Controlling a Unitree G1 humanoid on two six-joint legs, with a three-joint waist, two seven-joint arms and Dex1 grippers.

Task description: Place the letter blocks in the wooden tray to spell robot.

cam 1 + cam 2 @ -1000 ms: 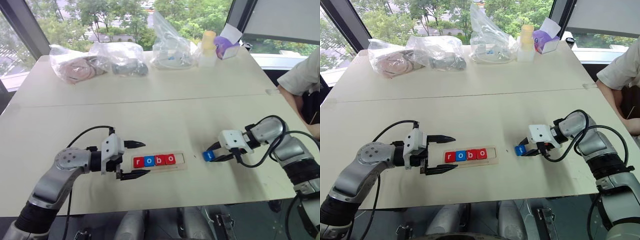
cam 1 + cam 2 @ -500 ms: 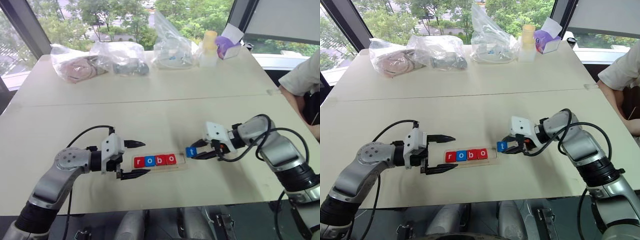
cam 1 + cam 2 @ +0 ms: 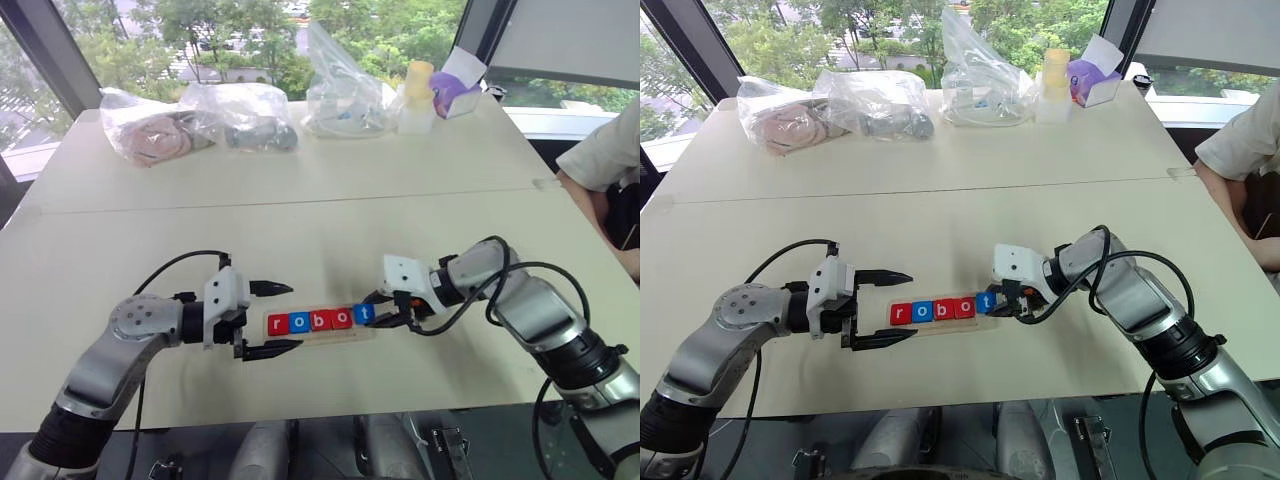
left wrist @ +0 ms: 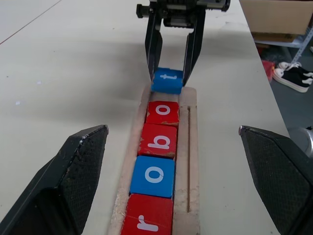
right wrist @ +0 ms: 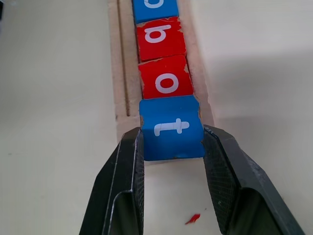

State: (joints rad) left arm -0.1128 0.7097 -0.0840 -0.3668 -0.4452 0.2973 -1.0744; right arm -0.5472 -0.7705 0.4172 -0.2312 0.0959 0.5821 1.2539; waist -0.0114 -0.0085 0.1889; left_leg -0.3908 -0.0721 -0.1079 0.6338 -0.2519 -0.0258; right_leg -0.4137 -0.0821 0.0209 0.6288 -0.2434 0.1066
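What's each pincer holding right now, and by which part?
Right pincer grips the blue t block by its two opposite side faces, at the wooden tray's end. Left pincer is open, holding nothing.

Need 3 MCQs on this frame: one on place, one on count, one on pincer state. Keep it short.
1. Where is the blue t block?
A. at the wooden tray's open end, next to the red o block
B. beside the plastic bags
C. between the r and the first o

2. How many letter blocks lie in the tray besides the t?
A. two
B. four
C. five

3. How is the left pincer?
A. shut on the tray
B. shut on a block
C. open, holding nothing

Answers:
1 A, the right pincer holds it at the tray's end.
2 B, r, o, b, o lie in a row.
3 C, its fingers stand wide apart.
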